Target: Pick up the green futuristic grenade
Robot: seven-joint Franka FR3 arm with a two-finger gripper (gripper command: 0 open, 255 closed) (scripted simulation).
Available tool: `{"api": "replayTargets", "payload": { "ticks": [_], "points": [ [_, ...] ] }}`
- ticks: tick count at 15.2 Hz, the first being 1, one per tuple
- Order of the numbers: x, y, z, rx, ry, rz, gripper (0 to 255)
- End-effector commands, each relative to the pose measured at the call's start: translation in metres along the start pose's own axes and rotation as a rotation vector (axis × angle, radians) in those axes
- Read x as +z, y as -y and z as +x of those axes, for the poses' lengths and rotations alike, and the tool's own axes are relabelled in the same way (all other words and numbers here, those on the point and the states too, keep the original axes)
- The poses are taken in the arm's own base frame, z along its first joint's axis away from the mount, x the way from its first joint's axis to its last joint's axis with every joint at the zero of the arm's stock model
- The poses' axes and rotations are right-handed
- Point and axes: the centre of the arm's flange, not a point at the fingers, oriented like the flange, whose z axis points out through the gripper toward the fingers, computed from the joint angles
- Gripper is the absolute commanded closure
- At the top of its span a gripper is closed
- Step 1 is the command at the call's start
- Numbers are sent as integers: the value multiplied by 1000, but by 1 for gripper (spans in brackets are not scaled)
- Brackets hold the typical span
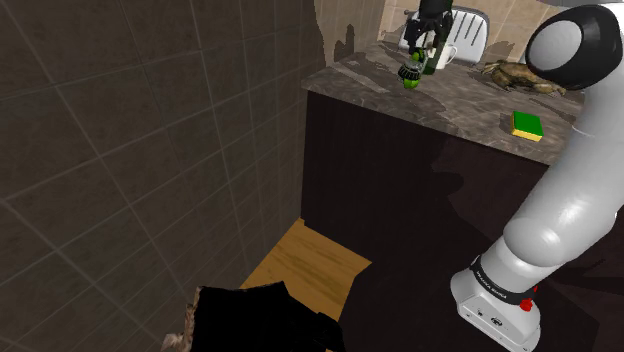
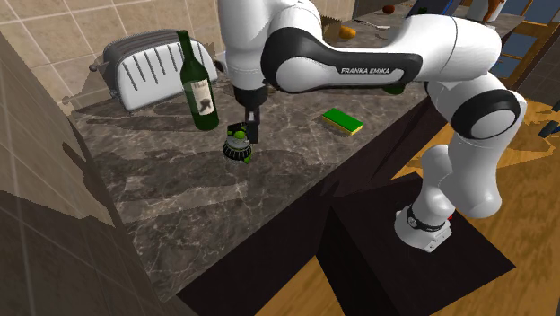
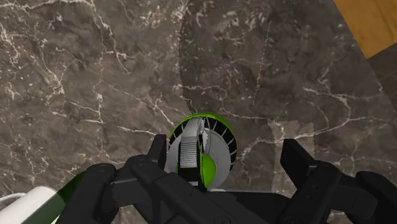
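Marble bench (image 2: 296, 175) holds the grenade (image 3: 200, 149) upright between the gripper's (image 3: 227, 147) parted fingers (image 3: 159, 149), hard by one, clear of the other.

A dark marble countertop (image 2: 296, 179) with pale veins tops a dark cabinet front (image 1: 400, 190). At its back a white toaster (image 2: 144, 63) stands against a beige tiled wall (image 2: 81, 27). A green wine bottle (image 2: 199, 85) stands upright just beside the toaster. A green sponge (image 2: 343, 120) with a yellow layer lies flat, well apart from the bottle. Below, a wooden floor (image 1: 305, 262) meets a grey tiled wall (image 1: 130, 150), near a black area (image 1: 260, 320).
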Motion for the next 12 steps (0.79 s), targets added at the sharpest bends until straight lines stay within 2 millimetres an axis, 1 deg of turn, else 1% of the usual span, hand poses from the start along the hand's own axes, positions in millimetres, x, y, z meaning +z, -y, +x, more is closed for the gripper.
{"api": "replayTargets", "payload": {
  "ticks": [1,2,9,11,12],
  "points": [
    [3,-16,21,16,8,-8,0],
    [4,-22,30,22,12,-11,0],
    [40,-15,29,22,12,-11,0],
    [43,-15,29,22,12,-11,0],
    [43,-16,29,22,12,-11,255]
  ]
}}
